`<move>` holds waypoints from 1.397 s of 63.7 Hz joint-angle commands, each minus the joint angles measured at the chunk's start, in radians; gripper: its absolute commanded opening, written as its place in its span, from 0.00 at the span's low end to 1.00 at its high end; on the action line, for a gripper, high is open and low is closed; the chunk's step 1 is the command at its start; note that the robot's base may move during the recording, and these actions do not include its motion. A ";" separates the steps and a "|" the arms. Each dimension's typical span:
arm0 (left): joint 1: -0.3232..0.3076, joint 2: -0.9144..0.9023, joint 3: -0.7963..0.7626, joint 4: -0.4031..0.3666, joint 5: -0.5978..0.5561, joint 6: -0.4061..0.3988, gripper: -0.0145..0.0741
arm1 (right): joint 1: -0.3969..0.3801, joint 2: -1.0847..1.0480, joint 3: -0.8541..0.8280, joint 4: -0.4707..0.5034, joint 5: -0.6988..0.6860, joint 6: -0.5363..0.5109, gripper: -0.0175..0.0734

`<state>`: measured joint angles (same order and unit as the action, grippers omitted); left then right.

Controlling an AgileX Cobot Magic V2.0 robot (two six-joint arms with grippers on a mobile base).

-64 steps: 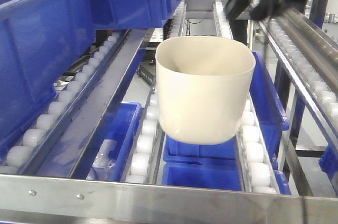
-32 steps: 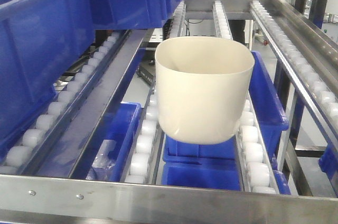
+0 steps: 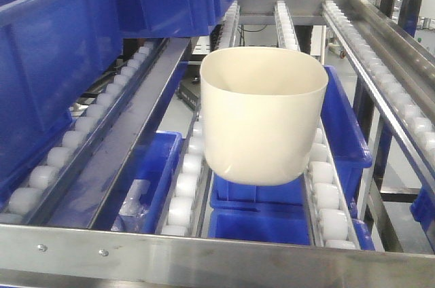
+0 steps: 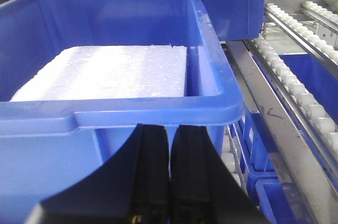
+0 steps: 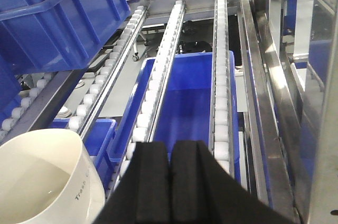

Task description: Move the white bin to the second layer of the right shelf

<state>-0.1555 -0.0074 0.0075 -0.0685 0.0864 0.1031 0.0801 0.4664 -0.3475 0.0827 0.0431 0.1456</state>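
The white bin (image 3: 262, 115) stands upright on two roller rails of the right shelf second layer (image 3: 185, 189), just behind the riveted steel front bar (image 3: 204, 254). No gripper touches it. In the right wrist view the white bin (image 5: 42, 176) shows at the lower left. My right gripper (image 5: 170, 152) is shut and empty to the bin's right, over the rails. My left gripper (image 4: 170, 134) is shut and empty, close to the front wall of a blue crate (image 4: 121, 118). Neither arm appears in the front view.
Large blue crates (image 3: 61, 50) sit on the left lanes; the one by my left gripper holds a white foam slab (image 4: 105, 71). More blue crates (image 3: 258, 223) lie on the level below. Steel side rails (image 5: 269, 92) bound the lane on the right.
A dark arm seen at the top right one second ago has left the front view. The white bin has not moved.
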 commanded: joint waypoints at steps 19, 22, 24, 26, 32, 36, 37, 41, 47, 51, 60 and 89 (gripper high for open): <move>-0.004 -0.014 0.037 -0.005 -0.086 -0.004 0.26 | -0.006 0.000 -0.026 -0.006 -0.086 -0.005 0.25; -0.004 -0.014 0.037 -0.005 -0.086 -0.004 0.26 | -0.006 0.000 -0.026 -0.006 -0.086 -0.005 0.25; -0.004 -0.014 0.037 -0.005 -0.086 -0.004 0.26 | -0.006 -0.006 -0.025 -0.006 -0.076 -0.005 0.25; -0.004 -0.014 0.037 -0.005 -0.086 -0.004 0.26 | -0.006 -0.027 -0.021 -0.009 -0.062 -0.006 0.25; -0.004 -0.014 0.037 -0.005 -0.086 -0.004 0.26 | -0.021 -0.110 0.021 -0.051 -0.031 -0.006 0.25; -0.004 -0.014 0.037 -0.005 -0.086 -0.004 0.26 | -0.033 -0.164 0.067 -0.068 -0.029 -0.006 0.25; -0.004 -0.014 0.037 -0.005 -0.086 -0.004 0.26 | -0.038 -0.175 0.083 -0.068 -0.030 -0.006 0.25; -0.004 -0.014 0.037 -0.005 -0.086 -0.004 0.26 | -0.059 -0.233 0.139 -0.070 -0.033 -0.006 0.25; -0.004 -0.014 0.037 -0.005 -0.086 -0.004 0.26 | -0.091 -0.322 0.227 -0.070 -0.043 -0.006 0.25; -0.004 -0.014 0.037 -0.005 -0.086 -0.004 0.26 | -0.106 -0.382 0.279 -0.070 -0.043 -0.006 0.25; -0.004 -0.014 0.037 -0.005 -0.086 -0.004 0.26 | -0.123 -0.487 0.359 -0.070 -0.043 -0.006 0.25; -0.004 -0.014 0.037 -0.005 -0.086 -0.004 0.26 | -0.123 -0.497 0.361 -0.083 -0.027 -0.006 0.25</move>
<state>-0.1555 -0.0074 0.0075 -0.0685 0.0864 0.1031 -0.0368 -0.0104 0.0300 0.0075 0.0950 0.1456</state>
